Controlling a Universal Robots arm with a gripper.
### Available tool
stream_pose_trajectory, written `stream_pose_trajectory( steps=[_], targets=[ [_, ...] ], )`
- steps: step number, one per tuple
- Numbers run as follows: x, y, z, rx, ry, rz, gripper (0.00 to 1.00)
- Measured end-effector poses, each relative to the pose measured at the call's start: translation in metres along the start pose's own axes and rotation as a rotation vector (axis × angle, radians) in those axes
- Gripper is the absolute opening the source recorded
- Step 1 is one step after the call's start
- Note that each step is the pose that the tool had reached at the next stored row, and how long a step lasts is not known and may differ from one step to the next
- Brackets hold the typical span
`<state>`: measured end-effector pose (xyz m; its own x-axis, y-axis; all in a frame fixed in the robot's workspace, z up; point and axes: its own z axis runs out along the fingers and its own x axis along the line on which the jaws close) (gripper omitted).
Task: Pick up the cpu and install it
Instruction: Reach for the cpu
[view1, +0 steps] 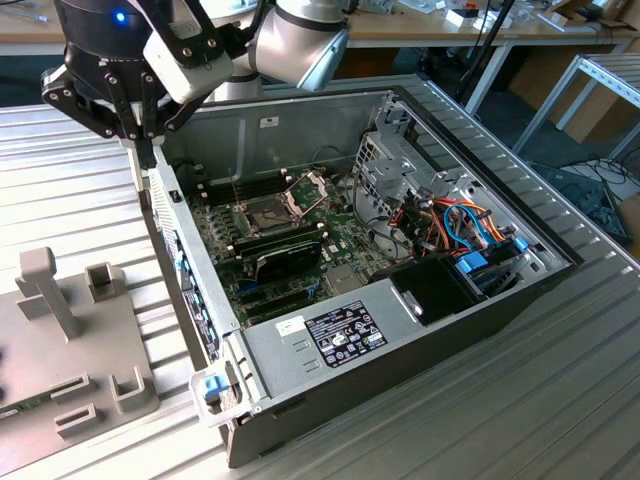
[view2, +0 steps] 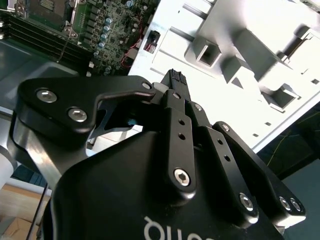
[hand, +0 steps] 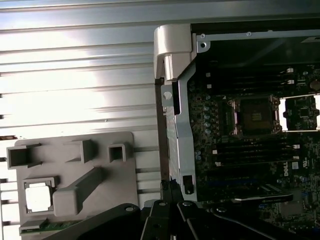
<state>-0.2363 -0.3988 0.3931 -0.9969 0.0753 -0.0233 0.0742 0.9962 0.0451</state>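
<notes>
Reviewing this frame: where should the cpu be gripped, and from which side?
Grip the cpu by two opposite edges, coming straight down from above. It lies flat, metal top up, in a recess of the grey holder, whose raised walls likely block a sideways approach; the thin chip offers only its edges.

An open computer case (view1: 262, 140) lies on its side on a ribbed metal table (view1: 560, 400), with a green motherboard (view1: 340, 238) on its floor. On that board the hinged socket frame (view1: 308, 190) stands tilted up, a black expansion card (view1: 285, 262) sits just beside the socket, and dark memory sticks (hand: 252, 150) run along both sides of it in the first wrist view. A grey power supply (view1: 320, 335) fills the near corner, orange and blue cables (view1: 462, 225) bunch toward the exterior view's right, and a grey moulded holder (view1: 60, 350) rests on the table at the exterior view's left.
</notes>
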Motion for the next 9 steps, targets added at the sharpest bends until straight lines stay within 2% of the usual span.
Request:
stream_pose_trajectory(
  steps=[4, 9],
  targets=[
    [0.0021, -0.0002, 0.0, 0.0, -0.0001, 0.0, 0.11],
    [0.0106, -0.0008, -0.0003, 0.0001, 0.0, 0.0, 0.11]
  ],
)
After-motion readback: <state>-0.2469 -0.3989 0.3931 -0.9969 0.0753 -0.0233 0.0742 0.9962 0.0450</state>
